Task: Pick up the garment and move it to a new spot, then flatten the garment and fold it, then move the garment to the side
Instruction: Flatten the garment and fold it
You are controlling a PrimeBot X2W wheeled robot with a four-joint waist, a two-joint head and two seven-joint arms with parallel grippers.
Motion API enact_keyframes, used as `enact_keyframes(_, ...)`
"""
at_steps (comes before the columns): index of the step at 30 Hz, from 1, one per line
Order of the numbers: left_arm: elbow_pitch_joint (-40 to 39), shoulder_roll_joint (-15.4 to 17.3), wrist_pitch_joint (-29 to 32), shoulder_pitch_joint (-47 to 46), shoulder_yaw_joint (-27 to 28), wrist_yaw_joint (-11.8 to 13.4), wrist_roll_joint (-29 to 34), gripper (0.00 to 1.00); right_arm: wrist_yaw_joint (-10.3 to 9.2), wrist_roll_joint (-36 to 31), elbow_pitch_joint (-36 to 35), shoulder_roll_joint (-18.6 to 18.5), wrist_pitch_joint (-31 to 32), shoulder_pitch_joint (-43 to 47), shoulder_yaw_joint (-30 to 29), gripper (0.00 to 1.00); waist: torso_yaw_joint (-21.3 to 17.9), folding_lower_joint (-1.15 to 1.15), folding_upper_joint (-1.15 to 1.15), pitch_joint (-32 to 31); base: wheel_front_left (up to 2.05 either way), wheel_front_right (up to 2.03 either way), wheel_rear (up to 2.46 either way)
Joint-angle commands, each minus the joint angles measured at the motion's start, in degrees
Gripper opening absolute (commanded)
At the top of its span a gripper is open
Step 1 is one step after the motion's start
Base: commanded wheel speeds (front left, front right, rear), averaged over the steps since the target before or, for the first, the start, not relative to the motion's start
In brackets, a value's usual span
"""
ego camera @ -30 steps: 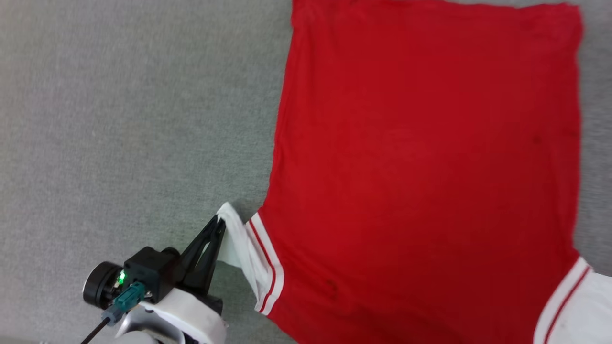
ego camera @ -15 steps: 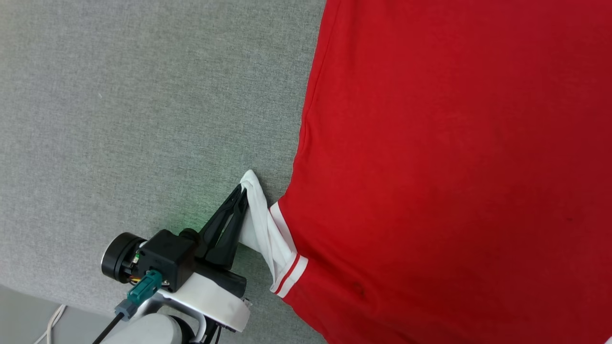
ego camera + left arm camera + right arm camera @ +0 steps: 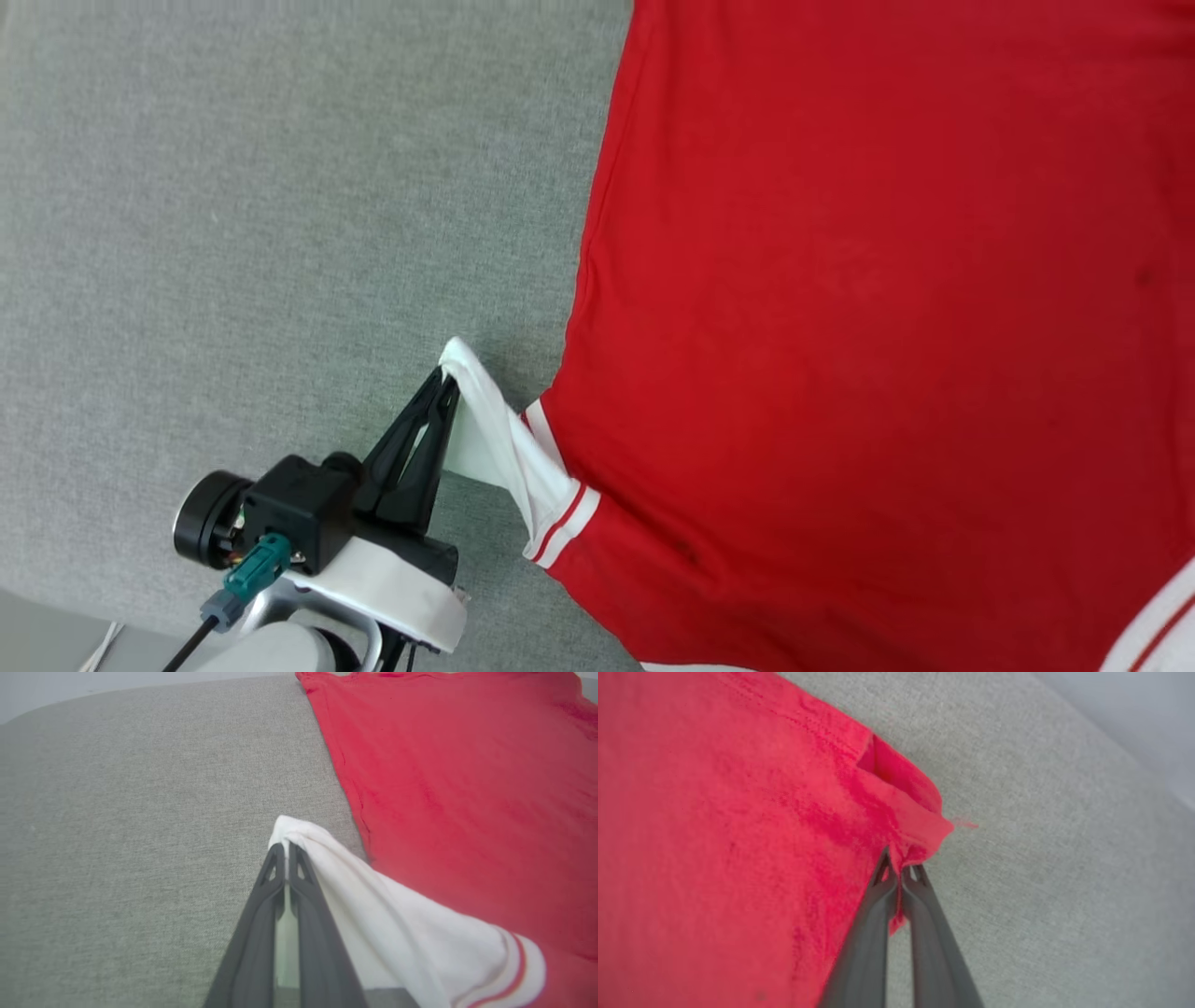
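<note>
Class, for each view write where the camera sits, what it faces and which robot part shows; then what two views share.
Head view: on the head, facing down at the garment on the grey surface; left gripper and forearm show.
Left wrist view: on the left wrist, along its shut fingers pinching the white sleeve.
Right wrist view: on the right wrist, along the right gripper, shut on a red corner.
Shared: head and left wrist views show that sleeve.

Desk: What is the left gripper showing?
Photographer: Two long black fingers are tapering, with triangular cut-outs near the tips. At eight o'clock, a black block is carrying a teal connector and a black cable, with a white shell wrapping the wrist.
</note>
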Motion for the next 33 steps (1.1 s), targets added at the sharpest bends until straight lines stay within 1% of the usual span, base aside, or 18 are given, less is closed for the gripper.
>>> enact_keyframes(1, 0.3, 0.4, -0.3, 1.2, 0.5, 0.3, -0.3, 0.00, -0.03, 1.4, -0.7, -0.9, -0.6, 2.0, 1.1, 0.00, -2.0, -0.01, 0.00, -3.4, 0.00, 0.00, 0.00)
enact_keyframes(2, 0.3, 0.4, -0.3, 1.2, 0.5, 0.3, -0.3, 0.00, -0.03, 1.4, -0.7, -0.9, -0.6, 2.0, 1.1, 0.00, -2.0, -0.01, 0.00, -3.4, 0.00, 0.00, 0.00)
enact_keyframes(3, 0.3, 0.6, -0.3, 1.7, 0.7, 0.4, -0.4, 0.00, -0.03, 2.0, -1.9, -1.7, -1.2, 2.4, 2.0, 0.00, -2.4, -0.01, 0.00, -4.2, 0.00, 0.00, 0.00)
enact_keyframes(7, 0.7, 1.4, -0.3, 4.2, 1.7, 1.0, -1.3, 0.00, -0.02, 7.1, -6.4, -4.9, -3.8, 6.3, 4.2, 0.00, -4.5, -0.01, 0.00, -8.1, 0.00, 0.00, 0.00)
enact_keyframes(12, 1.1, 1.4, -0.3, 7.7, 2.8, 1.5, -2.2, 0.00, -0.02, 13.1, -14.6, -13.0, -7.3, 14.9, 6.2, 0.00, -6.5, -0.01, 0.00, -12.4, 0.00, 0.00, 0.00)
enact_keyframes(16, 1.2, 1.2, -0.3, 10.5, 3.8, 1.7, -2.7, 0.00, -0.03, 16.8, -20.7, -19.7, -11.0, 23.7, 5.8, 0.00, -8.1, -0.01, 0.00, -15.4, 0.00, 0.00, 0.00)
enact_keyframes(20, 1.4, 1.6, -0.3, 13.3, 5.2, 1.9, -3.2, 0.00, -0.03, 20.2, -24.6, -25.1, -13.4, 33.9, 5.0, 0.00, -9.6, -0.01, 0.00, -18.0, 0.00, 0.00, 0.00)
enact_keyframes(23, 1.6, 1.9, -0.3, 15.2, 6.0, 1.9, -3.3, 0.00, -0.03, 22.7, -25.4, -27.9, -16.0, 42.3, 3.8, 0.00, -10.6, -0.01, 0.00, -19.4, 0.00, 0.00, 0.00)
enact_keyframes(26, 1.7, 1.9, -0.3, 16.5, 6.8, 1.6, -3.2, 0.00, -0.03, 24.9, -24.2, -29.1, -19.0, 50.7, 2.7, 0.00, -11.3, -0.01, 0.00, -20.3, 0.00, 0.00, 0.00)
enact_keyframes(27, 1.8, 1.9, -0.3, 16.7, 6.9, 1.5, -3.1, 0.00, -0.03, 25.7, -23.4, -29.0, -20.2, 53.3, 2.1, 0.00, -11.4, -0.01, 0.00, -20.3, 0.00, 0.00, 0.00)
enact_keyframes(30, 2.1, 1.9, -0.3, 17.0, 6.9, 1.0, -2.7, 0.00, -0.02, 26.5, -21.1, -26.3, -23.6, 60.7, 1.6, 0.00, -11.4, -0.01, 0.00, -20.2, 0.00, 0.00, 0.00)
enact_keyframes(33, 2.5, 2.1, -0.3, 16.8, 6.9, 0.6, -2.6, 0.00, -0.04, 25.7, -20.2, -24.1, -25.0, 66.0, 1.7, 0.00, -11.4, -0.01, 0.00, -19.9, 0.00, 0.00, 0.00)
